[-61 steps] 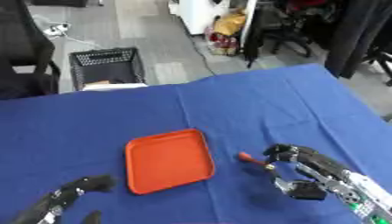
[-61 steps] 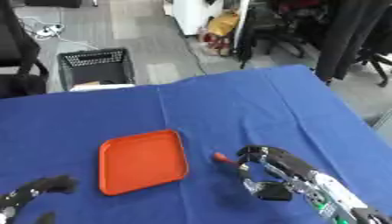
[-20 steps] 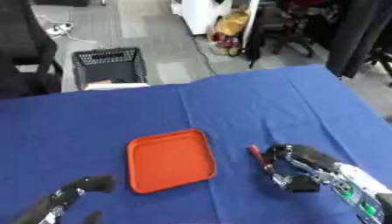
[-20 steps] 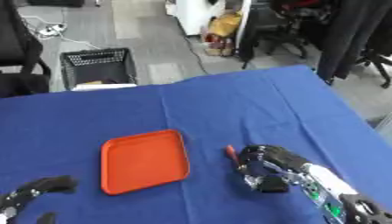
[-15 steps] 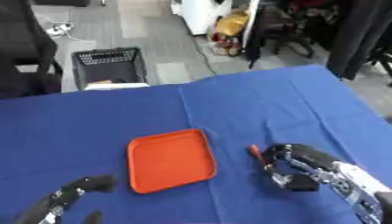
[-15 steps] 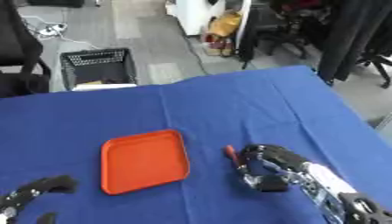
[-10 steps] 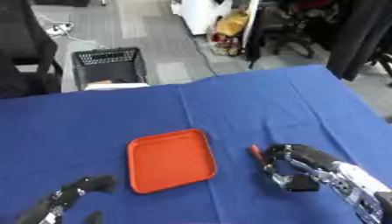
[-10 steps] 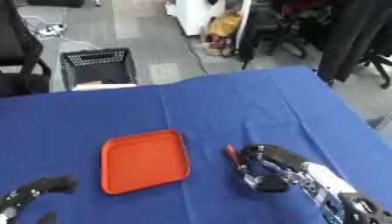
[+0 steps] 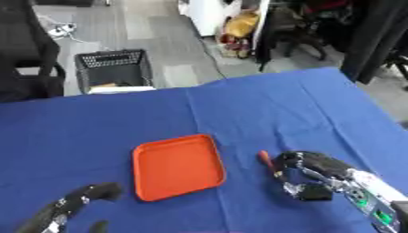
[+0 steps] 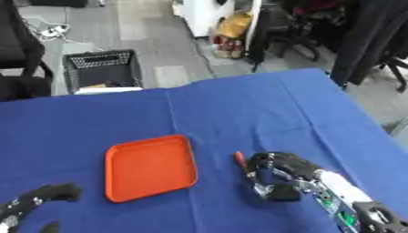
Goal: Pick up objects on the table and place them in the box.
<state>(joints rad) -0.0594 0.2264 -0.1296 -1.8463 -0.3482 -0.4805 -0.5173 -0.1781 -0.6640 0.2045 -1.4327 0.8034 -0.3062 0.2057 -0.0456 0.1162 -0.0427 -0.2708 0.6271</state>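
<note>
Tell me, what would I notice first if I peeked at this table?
Probably the bright orange tray lying near the middle of the blue table. Just to its right, the robot's right hand curls beside a small red object, and its left hand shows at the lower left corner.

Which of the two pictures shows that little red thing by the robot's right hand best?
The left eye view: the red thing lies right up against the right hand, right of the orange tray. The right eye view shows it shorter, also crowded against the hand's curled fingers.
</note>
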